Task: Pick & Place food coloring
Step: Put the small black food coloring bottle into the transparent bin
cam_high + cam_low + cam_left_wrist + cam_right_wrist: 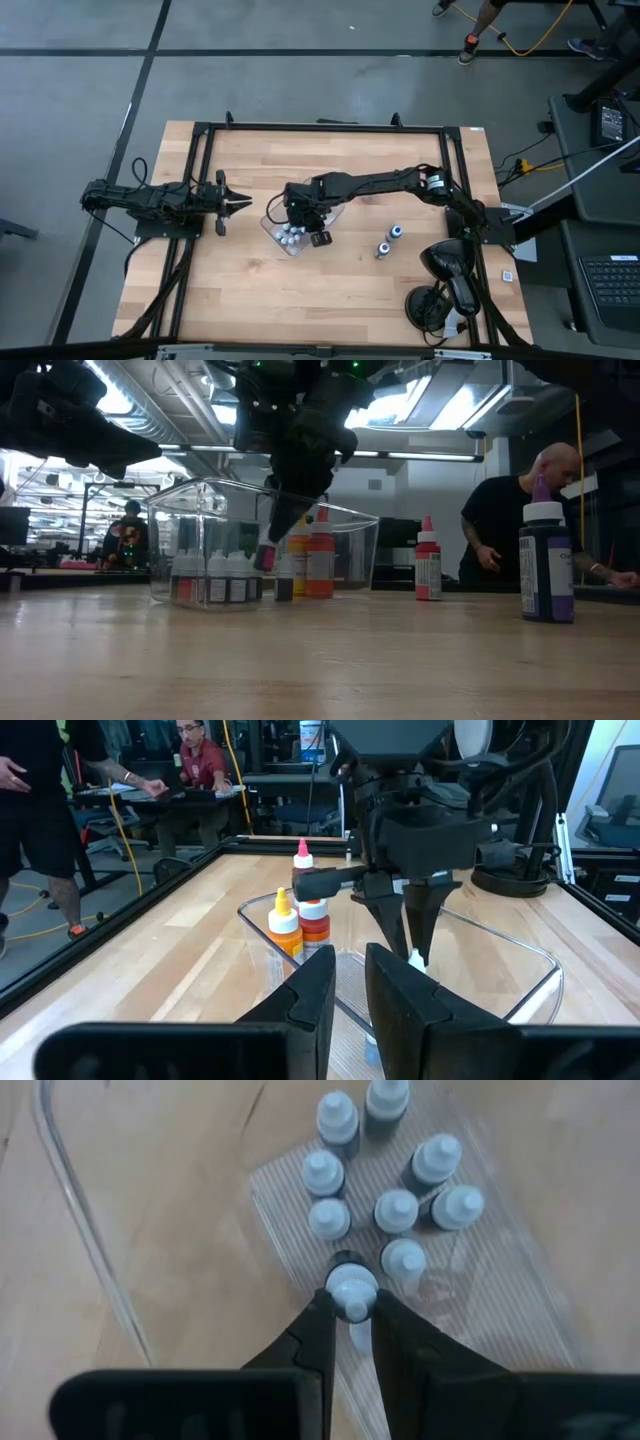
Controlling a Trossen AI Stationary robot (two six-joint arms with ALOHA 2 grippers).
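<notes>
my right pincer is clamped on an upright food coloring bottle directly below it, inside the tray; left pincer waits shut.

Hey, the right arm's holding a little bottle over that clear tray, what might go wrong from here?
1. The right end effector pinches a tiny bottle only by its cap, so it may slip or tilt.
2. Standing bottles crowd close beside it in the clear tray; lowering could topple them.
3. The fingers might catch the tray wall.
</notes>
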